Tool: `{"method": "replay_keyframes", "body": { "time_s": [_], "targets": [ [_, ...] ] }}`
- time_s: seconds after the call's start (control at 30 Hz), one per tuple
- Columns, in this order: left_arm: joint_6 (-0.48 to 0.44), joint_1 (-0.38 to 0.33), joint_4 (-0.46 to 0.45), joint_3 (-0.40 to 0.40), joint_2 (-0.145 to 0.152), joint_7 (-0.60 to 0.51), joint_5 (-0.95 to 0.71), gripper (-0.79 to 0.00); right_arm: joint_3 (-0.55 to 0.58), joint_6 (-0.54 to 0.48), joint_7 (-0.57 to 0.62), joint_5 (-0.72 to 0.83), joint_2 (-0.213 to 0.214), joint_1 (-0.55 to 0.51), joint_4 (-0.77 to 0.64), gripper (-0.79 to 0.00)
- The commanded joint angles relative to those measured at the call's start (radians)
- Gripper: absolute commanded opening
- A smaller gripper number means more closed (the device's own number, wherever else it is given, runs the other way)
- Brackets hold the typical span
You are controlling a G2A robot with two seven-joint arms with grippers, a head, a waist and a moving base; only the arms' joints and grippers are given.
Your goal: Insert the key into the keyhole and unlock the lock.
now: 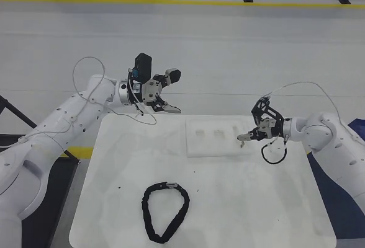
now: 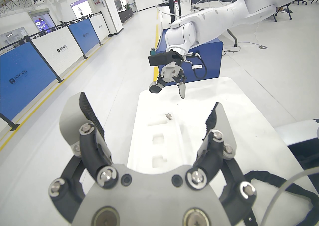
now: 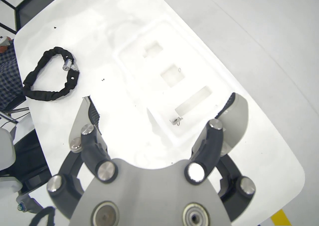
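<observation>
light: bright, even, from overhead | glare: tabletop (image 3: pixel 74 25) and white tray (image 3: pixel 149 67) wash out in the right wrist view, recesses faint | contrast: black chain lock (image 3: pixel 42 93) stands out | shadows: soft, pale grey along the tray's edge | distortion: straight lines bow toward both wrist views' edges

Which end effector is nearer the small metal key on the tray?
Right. The right end effector hovers open over the small metal key at one end of the white foam tray; the left end effector hangs past the opposite end.
</observation>
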Motion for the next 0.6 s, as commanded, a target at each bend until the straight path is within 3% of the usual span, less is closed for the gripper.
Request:
{"method": "replay_keyframes", "body": {
  "time_s": [0.0,0.17,0.57],
  "targets": [
    [0.000,0.000,0.000,0.000,0.000,0.000,0.000,0.000,0.003,0.047,0.016,0.048,-0.003,-0.010,0.006,0.000],
    [0.000,0.000,0.000,0.000,0.000,0.000,0.000,0.000,-0.011,0.207,0.080,0.115,-0.020,-0.025,0.022,0.000],
    [0.000,0.000,0.000,0.000,0.000,0.000,0.000,0.000,-0.059,0.395,0.178,0.189,-0.073,-0.014,0.074,0.000]
  ]
}}
